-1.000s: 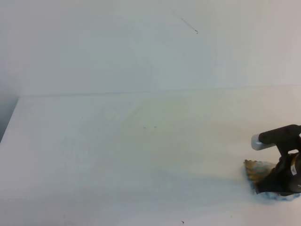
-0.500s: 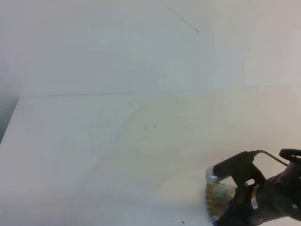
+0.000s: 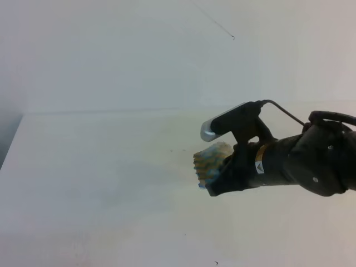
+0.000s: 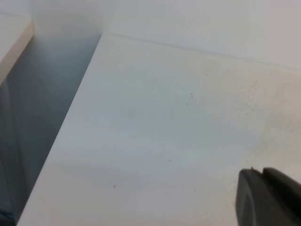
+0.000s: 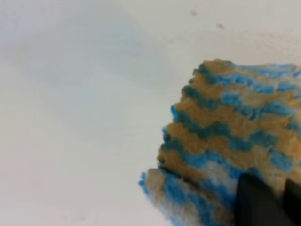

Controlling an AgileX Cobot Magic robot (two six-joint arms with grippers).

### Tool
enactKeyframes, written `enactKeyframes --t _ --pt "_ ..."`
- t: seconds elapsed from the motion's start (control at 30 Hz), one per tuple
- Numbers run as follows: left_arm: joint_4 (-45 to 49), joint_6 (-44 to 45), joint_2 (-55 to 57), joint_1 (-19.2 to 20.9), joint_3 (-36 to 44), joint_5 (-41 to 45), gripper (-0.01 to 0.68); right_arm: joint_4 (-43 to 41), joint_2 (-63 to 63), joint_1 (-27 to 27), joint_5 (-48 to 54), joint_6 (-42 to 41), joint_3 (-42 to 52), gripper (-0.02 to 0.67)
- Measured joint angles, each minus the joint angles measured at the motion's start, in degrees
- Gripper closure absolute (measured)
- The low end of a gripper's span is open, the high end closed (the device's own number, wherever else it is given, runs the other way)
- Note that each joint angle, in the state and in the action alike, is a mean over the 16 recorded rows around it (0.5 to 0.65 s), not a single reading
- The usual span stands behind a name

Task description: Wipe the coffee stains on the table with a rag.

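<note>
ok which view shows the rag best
The right wrist view: the rag fills the lower right of the frame, its wavy blue, white and tan stripes sharp. The exterior high view shows it small, bunched in the right gripper. The left wrist view shows only the table.

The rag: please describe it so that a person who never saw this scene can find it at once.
Look at the wide white table and follow the dark right arm that reaches in from the right edge. At its tip, the right tool holds the rag, a small knitted cloth. It is the only colourful thing there: wavy blue, tan and white stripes against plain white.
</note>
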Motion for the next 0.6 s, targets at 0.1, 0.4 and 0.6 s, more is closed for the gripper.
enactKeyframes --t 0.1,0.4,0.6 --pt "0.00 0.02 0.00 0.00 0.00 0.00 0.674 -0.95 1.73 -0.97 0.53 0.45 -1.85 0.649" --pt "0.00 0.10 0.00 0.00 0.00 0.00 0.674 -0.78 7.68 -2.74 0.71 3.92 -3.15 0.509" --pt "0.00 0.12 0.00 0.00 0.00 0.00 0.674 -1.12 8.83 -2.80 3.03 6.18 -5.49 0.314"
